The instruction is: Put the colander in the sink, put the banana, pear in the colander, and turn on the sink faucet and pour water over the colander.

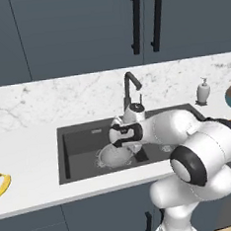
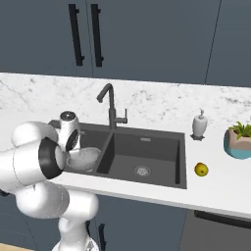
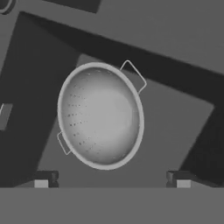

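Sitting in the left basin of the sink (image 1: 79, 135), the colander (image 3: 100, 114) lay free below the gripper (image 3: 111, 179), whose fingers stood open and empty. Fetching the banana (image 1: 2, 185) from the desk (image 1: 27, 160) next called for lifting clear of the sink faucet (image 1: 130, 86).

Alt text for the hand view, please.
An empty silver colander sits on the floor of a dark sink basin, seen from above. The open gripper hangs above it, holding nothing.
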Robot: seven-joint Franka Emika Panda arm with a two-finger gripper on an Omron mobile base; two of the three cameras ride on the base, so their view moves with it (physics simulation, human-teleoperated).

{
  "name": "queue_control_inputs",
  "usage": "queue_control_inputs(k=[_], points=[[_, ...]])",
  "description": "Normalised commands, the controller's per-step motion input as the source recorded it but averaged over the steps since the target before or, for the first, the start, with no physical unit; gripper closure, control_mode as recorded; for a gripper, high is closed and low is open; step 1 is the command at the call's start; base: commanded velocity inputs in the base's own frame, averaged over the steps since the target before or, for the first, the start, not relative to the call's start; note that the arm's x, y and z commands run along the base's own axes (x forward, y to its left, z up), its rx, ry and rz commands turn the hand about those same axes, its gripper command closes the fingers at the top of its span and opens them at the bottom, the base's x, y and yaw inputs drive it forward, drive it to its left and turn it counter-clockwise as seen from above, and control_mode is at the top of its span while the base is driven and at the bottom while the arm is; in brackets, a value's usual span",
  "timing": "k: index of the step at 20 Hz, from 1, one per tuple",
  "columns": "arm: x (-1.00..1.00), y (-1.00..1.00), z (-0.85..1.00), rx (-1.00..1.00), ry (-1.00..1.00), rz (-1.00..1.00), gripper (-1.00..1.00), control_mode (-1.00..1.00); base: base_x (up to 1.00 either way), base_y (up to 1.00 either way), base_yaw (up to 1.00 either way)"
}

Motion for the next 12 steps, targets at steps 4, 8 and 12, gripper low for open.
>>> queue_control_inputs(k=[4,8,12], points=[[-0.64,0.36,1.00,0.00,0.00,0.22,-1.00,-1.00,0.00,0.00,0.00],[-0.63,0.70,1.00,-0.01,0.03,0.39,-1.00,-1.00,0.00,0.00,0.00],[-0.64,0.99,0.76,-0.11,0.06,0.50,-1.00,-1.00,0.00,0.00,0.00]])
